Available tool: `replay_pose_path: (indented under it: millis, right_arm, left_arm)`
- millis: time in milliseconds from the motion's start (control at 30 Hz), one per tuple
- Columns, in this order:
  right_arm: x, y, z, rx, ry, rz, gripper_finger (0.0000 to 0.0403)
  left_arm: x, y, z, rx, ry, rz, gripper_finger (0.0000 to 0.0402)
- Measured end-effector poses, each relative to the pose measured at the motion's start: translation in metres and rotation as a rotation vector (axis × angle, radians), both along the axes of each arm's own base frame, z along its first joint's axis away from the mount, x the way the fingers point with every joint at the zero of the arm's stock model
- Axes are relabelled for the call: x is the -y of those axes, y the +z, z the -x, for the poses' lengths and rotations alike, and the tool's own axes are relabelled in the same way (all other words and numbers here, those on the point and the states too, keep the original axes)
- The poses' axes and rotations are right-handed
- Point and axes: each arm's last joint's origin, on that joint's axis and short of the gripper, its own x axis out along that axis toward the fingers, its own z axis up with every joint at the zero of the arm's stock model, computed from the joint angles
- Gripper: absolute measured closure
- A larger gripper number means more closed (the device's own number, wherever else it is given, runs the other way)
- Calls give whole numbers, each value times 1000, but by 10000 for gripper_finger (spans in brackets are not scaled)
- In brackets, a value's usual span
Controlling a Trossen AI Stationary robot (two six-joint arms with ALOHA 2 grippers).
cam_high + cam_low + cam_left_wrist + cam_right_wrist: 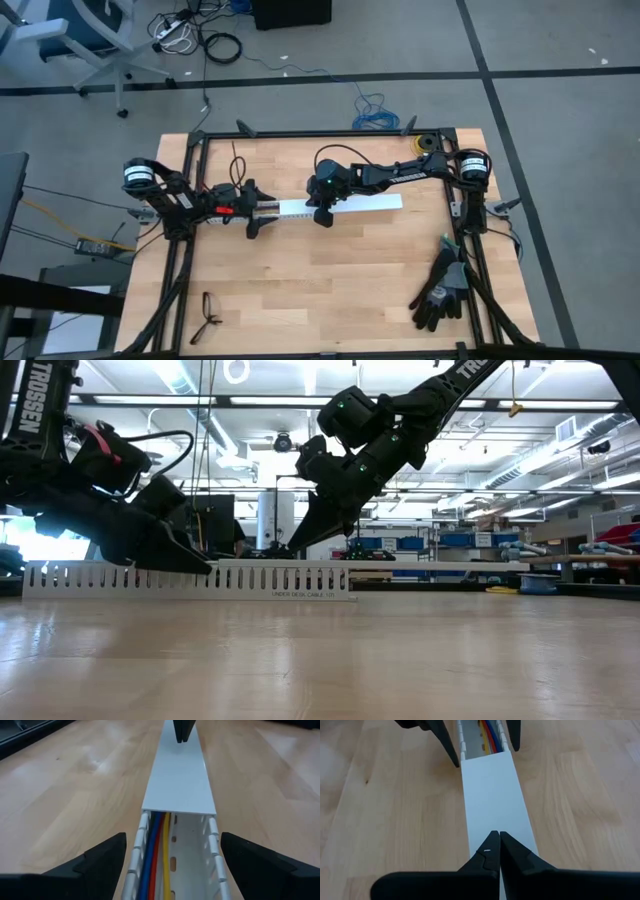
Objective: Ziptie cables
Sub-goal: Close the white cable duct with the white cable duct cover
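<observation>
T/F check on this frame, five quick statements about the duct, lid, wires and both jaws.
1. The right gripper has its jaws shut, tip on the lid. True.
2. The left gripper is shut on the duct. False: its jaws stand open, one on each side of the duct.
3. The lid covers the whole duct. False: the end by the left gripper is uncovered.
4. Coloured wires lie inside the duct. True.
5. Black gloves lie next to the left arm. False: they lie at the table's right edge, near the right arm's base.
</observation>
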Motion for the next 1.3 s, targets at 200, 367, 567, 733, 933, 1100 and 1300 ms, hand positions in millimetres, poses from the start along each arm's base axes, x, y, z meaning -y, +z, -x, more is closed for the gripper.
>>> replay_pose_path:
  millis: [200,367,567,733,933,1100,1300]
  right_arm:
    - [0,0,0,0,2,1,403]
    - [0,-1,1,-11,3,0,403]
    - [0,-1,2,-23,5,1,403]
    - [0,-1,2,-24,10,6,403]
    - [0,-2,2,-28,12,8,403]
    - [0,-2,3,-37,24,19,403]
    - [-1,-2,3,-39,42,41,403]
  left_arm:
    - [0,-1,0,-11,3,13,69]
    - [0,-1,1,-21,0,12,82]
    - [-1,8,-3,18,-3,-8,95]
    - [-6,4,-19,-111,-16,19,105]
    - [-12,8,-40,-194,-43,53,126]
    - [-17,15,-55,-223,-66,22,145]
    - [-25,21,-79,-214,-64,16,149]
